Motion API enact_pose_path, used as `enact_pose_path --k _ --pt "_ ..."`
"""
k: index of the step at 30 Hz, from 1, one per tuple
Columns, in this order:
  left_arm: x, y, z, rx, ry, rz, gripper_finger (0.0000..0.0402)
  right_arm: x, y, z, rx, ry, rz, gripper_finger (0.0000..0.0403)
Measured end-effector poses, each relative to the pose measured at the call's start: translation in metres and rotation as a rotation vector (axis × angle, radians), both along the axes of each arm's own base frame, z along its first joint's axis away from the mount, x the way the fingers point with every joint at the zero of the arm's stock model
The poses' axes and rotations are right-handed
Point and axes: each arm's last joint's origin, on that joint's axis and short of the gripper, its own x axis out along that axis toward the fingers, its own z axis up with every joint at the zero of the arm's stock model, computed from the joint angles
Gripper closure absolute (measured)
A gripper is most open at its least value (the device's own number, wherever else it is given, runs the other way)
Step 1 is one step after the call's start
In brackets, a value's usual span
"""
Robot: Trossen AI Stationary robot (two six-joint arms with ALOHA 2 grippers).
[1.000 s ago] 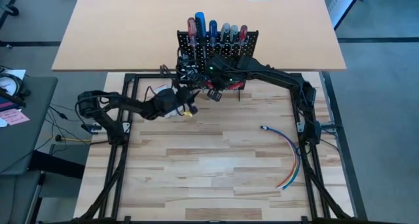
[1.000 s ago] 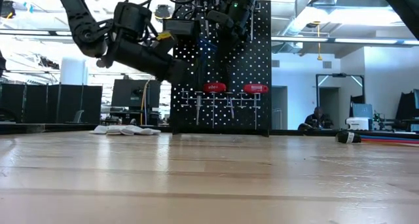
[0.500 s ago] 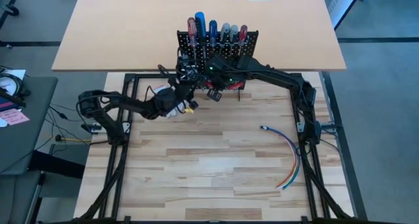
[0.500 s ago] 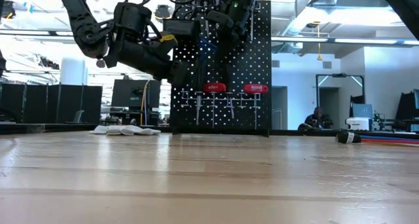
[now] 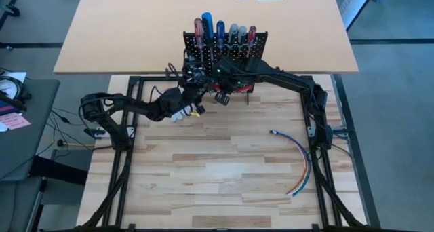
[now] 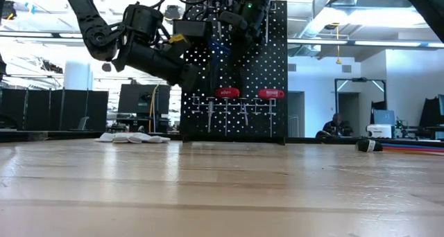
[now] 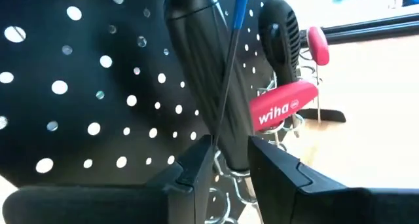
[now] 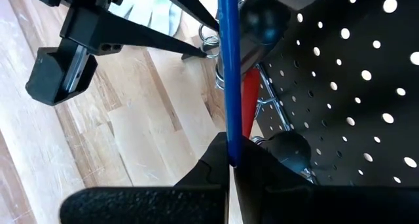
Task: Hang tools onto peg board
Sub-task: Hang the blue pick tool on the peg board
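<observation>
The peg board [image 5: 224,47] stands upright at the table's far edge, with several screwdrivers [image 5: 224,30] standing along its top. Two red handles [image 6: 227,93] sit in wire holders on its face. My left gripper [image 7: 232,162] reaches level from the left to the board's face, partly open and empty in front of a black-handled screwdriver [image 7: 203,73]. My right gripper [image 8: 229,162] slants down from the right, just in front of the board, shut on a thin blue tool [image 8: 228,73]. The blue tool crosses in front of the black handle [image 7: 239,8]. My left gripper has the black handle's end [image 7: 232,149] just beyond its two fingers, which come level from the table's left. The handle stands in a wire holder past the fingertips, along the board's face. What carries its other end is not shown. My right gripper pinches the thin blue tool [image 8: 229,142] between its two shut fingers. They come slanting down from the near right, and the rod runs straight on past the fingertips. Its far end lies outside the frame.
White gloves [image 6: 132,137] lie on the table left of the board, under my left arm. A bundle of coloured wires [image 5: 298,161] lies at the right. Wire holders [image 8: 216,60] stick out of the board's face, close to both grippers. A brown desk [image 5: 135,28] stands beyond the board.
</observation>
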Motion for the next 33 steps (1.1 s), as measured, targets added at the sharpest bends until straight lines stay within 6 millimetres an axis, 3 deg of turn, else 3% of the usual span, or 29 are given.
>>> enact_pose_path --k 7,16,19,29,33 --pt "0.0043 0.0019 0.0067 0.018 -0.010 -0.003 0.0322 0.0019 0.0052 0.0000 0.000 0.000 0.014 0.0390" --pt "0.0040 0.0019 0.0038 0.002 0.015 0.000 0.0394 0.0023 0.0066 0.0000 0.000 0.001 0.018 0.0390" --pt "0.0040 0.0019 0.0038 -0.006 0.007 0.001 0.0396 0.0024 0.0067 0.0000 -0.001 0.001 0.021 0.0384" --pt "0.0036 0.0032 0.0039 -0.057 -0.038 0.002 0.0400 0.0040 0.0062 0.0010 -0.015 -0.013 0.033 0.0282" --pt "0.0030 0.0043 0.0036 -0.066 -0.041 0.006 0.0401 0.0046 0.0060 0.0014 -0.010 -0.026 0.018 0.0278"
